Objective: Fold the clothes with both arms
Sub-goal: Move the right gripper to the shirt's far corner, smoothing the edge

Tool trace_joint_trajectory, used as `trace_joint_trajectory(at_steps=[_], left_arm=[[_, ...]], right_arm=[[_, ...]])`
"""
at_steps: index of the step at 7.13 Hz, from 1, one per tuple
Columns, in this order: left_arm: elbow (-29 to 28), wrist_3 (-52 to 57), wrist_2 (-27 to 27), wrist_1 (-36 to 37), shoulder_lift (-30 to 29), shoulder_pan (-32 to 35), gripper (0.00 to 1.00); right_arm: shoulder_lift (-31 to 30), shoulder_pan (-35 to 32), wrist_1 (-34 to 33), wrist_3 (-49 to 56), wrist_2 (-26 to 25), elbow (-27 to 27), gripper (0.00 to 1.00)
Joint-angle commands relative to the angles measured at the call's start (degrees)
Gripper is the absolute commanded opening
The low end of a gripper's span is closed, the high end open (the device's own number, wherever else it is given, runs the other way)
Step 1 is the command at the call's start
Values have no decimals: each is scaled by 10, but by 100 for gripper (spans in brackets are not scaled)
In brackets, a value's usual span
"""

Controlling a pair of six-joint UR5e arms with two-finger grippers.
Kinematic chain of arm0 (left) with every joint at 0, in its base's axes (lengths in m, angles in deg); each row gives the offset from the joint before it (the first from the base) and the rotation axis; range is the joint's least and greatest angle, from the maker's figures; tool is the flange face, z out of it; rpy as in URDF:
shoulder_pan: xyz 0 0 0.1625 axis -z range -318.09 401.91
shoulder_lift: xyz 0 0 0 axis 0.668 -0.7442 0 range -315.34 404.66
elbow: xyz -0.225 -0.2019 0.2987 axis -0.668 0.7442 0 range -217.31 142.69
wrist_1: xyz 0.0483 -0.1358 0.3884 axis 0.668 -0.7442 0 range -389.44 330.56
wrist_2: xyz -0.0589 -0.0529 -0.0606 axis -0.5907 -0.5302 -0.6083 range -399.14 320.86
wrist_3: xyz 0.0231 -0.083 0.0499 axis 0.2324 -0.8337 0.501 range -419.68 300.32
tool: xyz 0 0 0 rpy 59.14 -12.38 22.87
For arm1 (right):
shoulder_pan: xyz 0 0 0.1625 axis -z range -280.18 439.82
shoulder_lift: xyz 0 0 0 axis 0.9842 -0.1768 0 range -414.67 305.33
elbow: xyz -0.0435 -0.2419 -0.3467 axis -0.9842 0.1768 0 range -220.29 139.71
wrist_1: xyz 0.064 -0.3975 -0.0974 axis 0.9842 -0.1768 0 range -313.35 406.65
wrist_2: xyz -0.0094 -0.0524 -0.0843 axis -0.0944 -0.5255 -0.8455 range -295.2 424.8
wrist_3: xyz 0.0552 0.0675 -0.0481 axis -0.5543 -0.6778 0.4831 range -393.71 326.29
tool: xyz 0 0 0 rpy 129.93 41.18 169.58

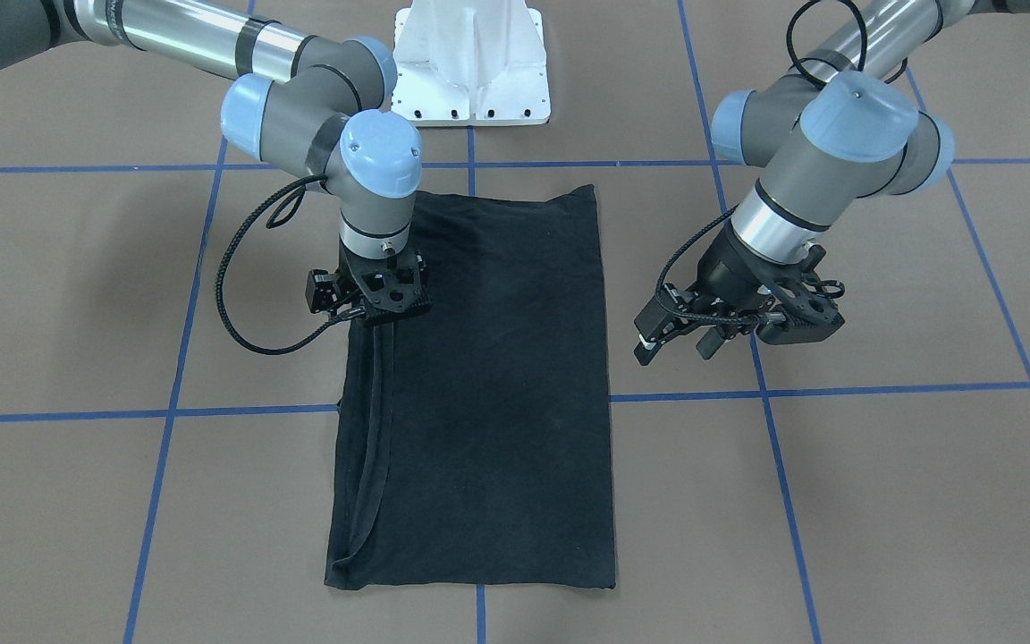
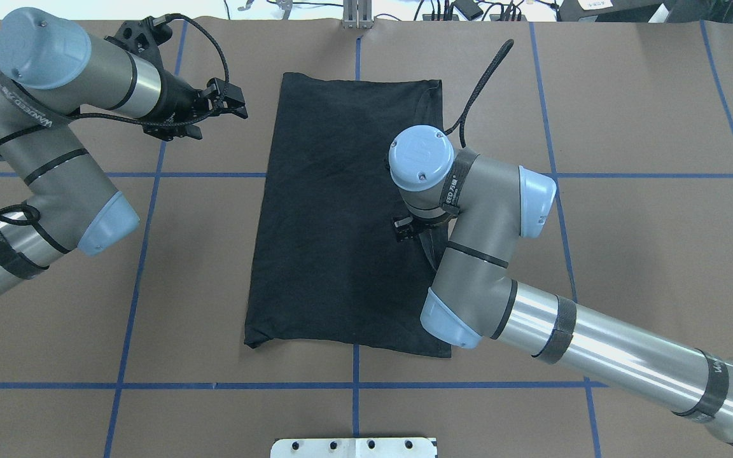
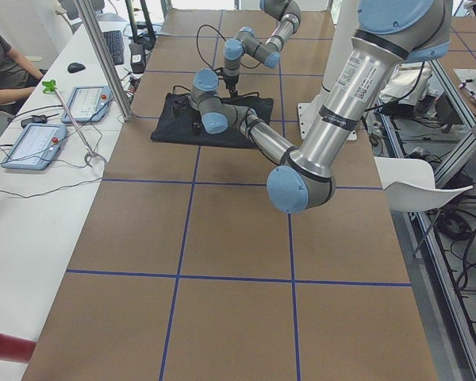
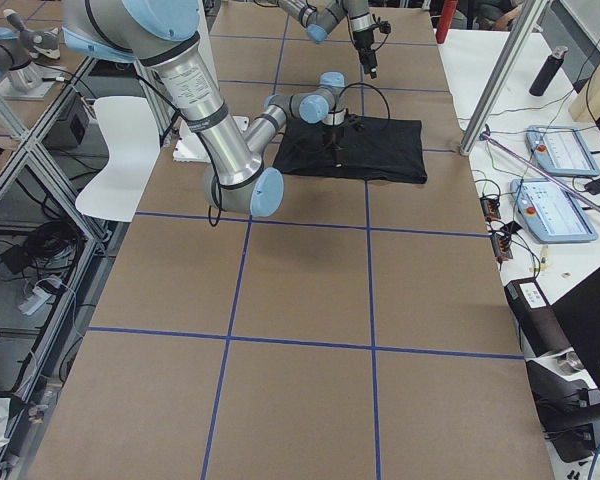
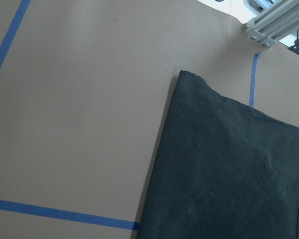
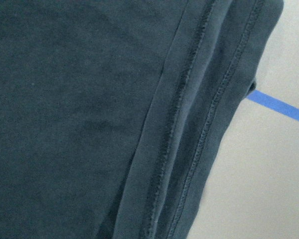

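Observation:
The black T-shirt [image 1: 497,385] lies flat on the brown table, folded lengthwise into a long rectangle with only plain black showing; it also shows in the overhead view [image 2: 335,210]. My right gripper [image 1: 383,317] points straight down onto the shirt's long edge, where doubled hems [image 6: 189,124] run along it. Its fingers merge with the black cloth, so I cannot tell if they are shut. In the overhead view the wrist hides it. My left gripper [image 1: 680,344] hovers open and empty beside the shirt's other long edge, over bare table [image 2: 217,121]. The left wrist view shows a shirt corner [image 5: 229,174].
The white base pedestal [image 1: 470,63] stands at the robot's side of the table. Blue tape lines [image 1: 837,392] grid the brown surface. A side bench with tablets [image 3: 32,143] and an aluminium post [image 3: 103,55] runs along the far edge, where a person sits [image 3: 4,71].

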Motion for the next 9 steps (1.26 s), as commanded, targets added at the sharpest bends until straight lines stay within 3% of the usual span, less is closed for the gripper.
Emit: trace_joint_trajectory(at_steps=[1,7,9], left_arm=[[2,0,0,1,0,-1,100],[3,-2,0,0,0,-6,100],[3,-2,0,0,0,-6,100]], right_arm=[[-7,-2,-2,0,1,0,100],[-40,-34,-18,41,8,-15,100],[-56,-58,-19,54,42,-60,100]])
